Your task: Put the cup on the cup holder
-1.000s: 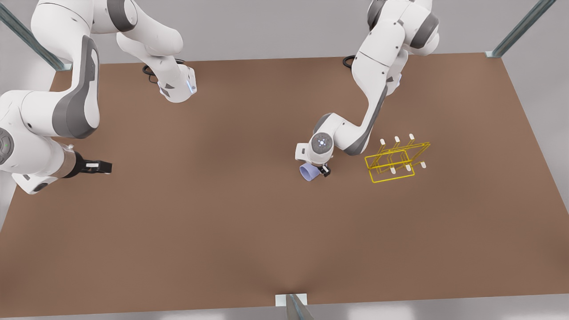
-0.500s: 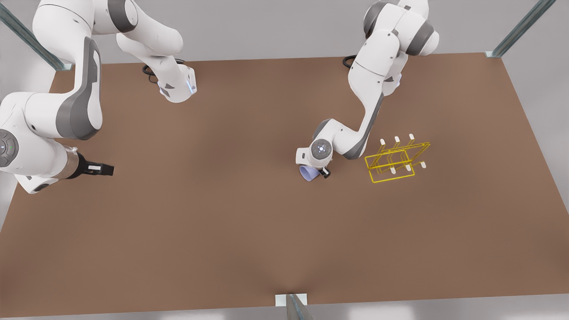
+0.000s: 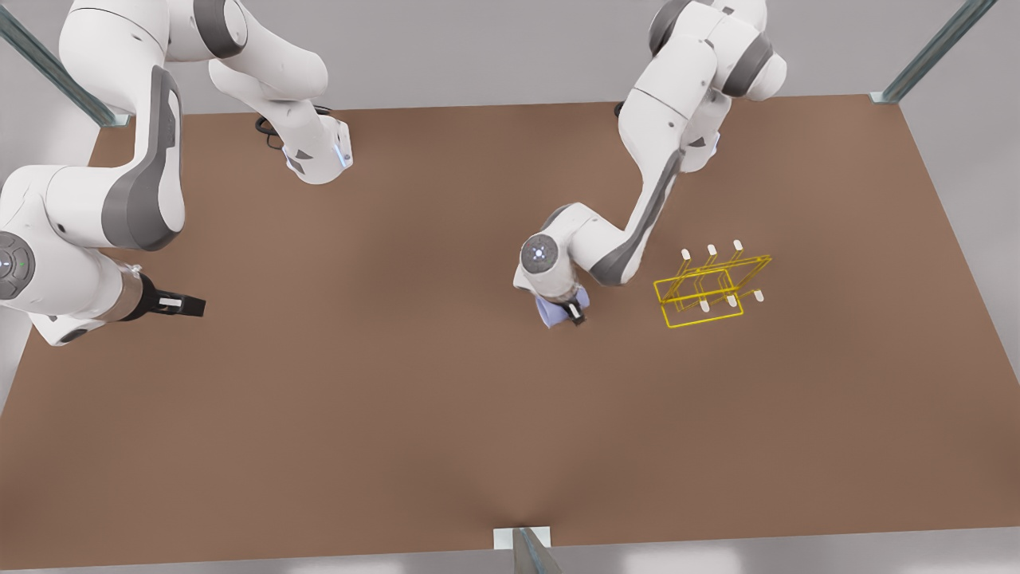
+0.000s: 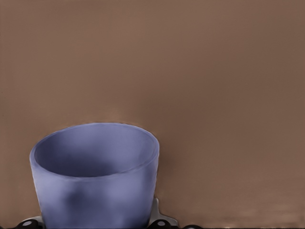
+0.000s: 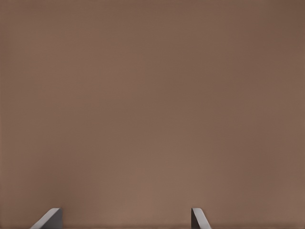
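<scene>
Light is even and soft across the brown table, with no glare. Shadows are faint and diffuse under the arms. The cup in the left wrist view looks slightly smeared along its rim.

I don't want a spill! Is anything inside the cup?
Empty. The left wrist view looks into the cup, held by the left gripper, and shows bare lavender inside walls.
</scene>
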